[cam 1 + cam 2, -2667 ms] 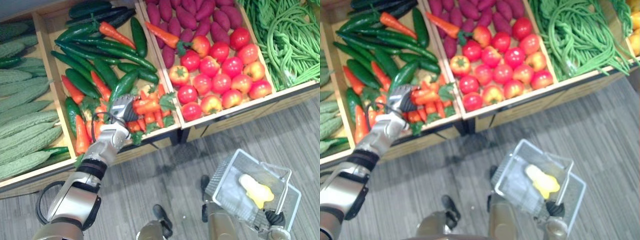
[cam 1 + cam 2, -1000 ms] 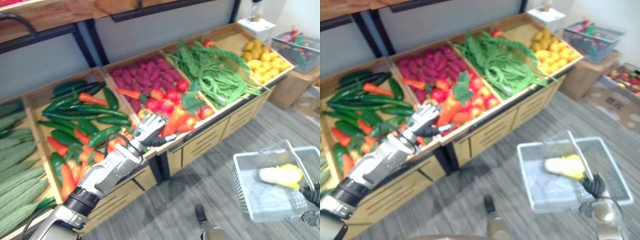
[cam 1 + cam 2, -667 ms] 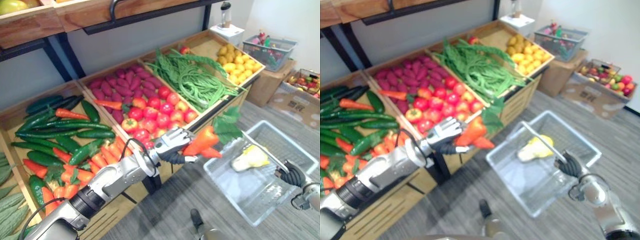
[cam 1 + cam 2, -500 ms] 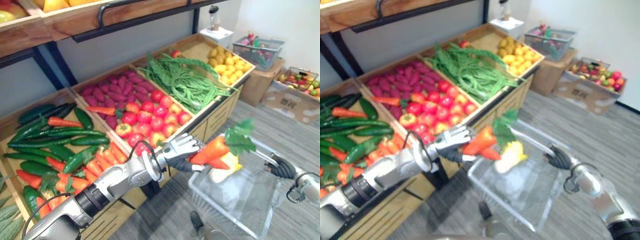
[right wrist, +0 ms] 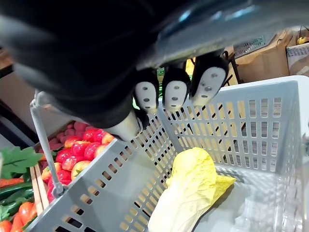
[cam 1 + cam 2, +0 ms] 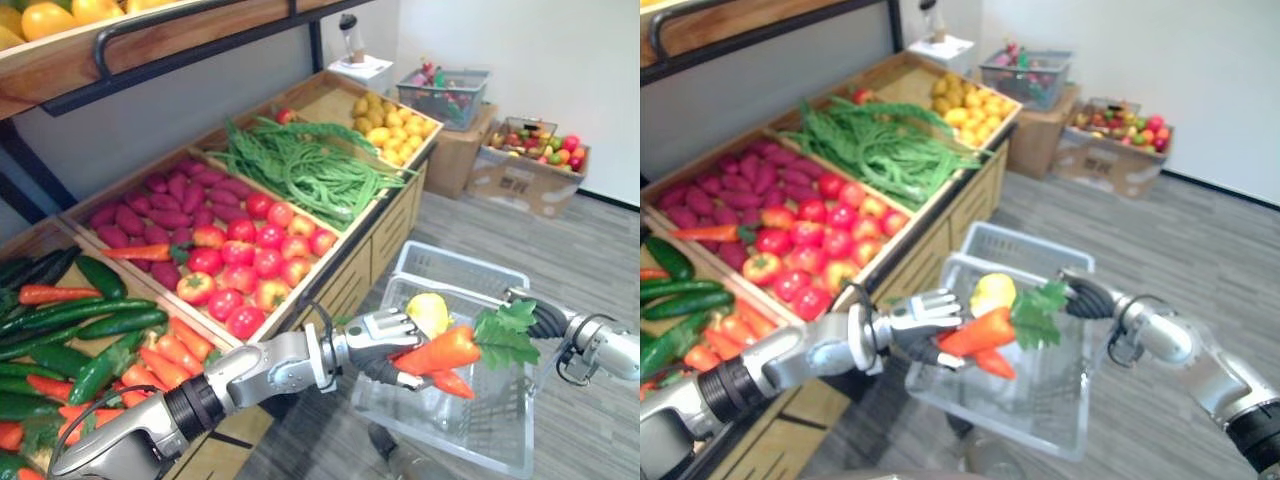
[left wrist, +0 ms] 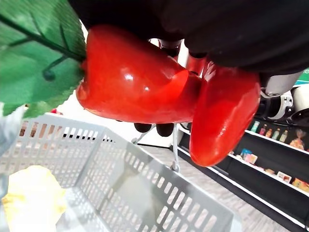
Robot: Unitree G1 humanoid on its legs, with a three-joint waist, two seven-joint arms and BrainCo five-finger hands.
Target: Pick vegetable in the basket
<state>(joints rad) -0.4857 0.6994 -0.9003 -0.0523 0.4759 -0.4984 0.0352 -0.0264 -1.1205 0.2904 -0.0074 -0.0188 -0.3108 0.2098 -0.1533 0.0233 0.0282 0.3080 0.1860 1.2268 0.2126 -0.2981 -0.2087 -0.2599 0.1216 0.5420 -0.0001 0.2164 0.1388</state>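
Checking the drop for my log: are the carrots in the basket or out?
Out. The left hand grips the carrots in the air over the basket, which the right hand holds; a yellow vegetable lies inside.

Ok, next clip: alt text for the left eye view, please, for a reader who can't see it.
The robot's left hand holds leafy orange carrots over a grey mesh basket, which its right hand holds by the handle. A yellow vegetable lies in the basket; wooden produce bins of tomatoes and green beans stand behind.
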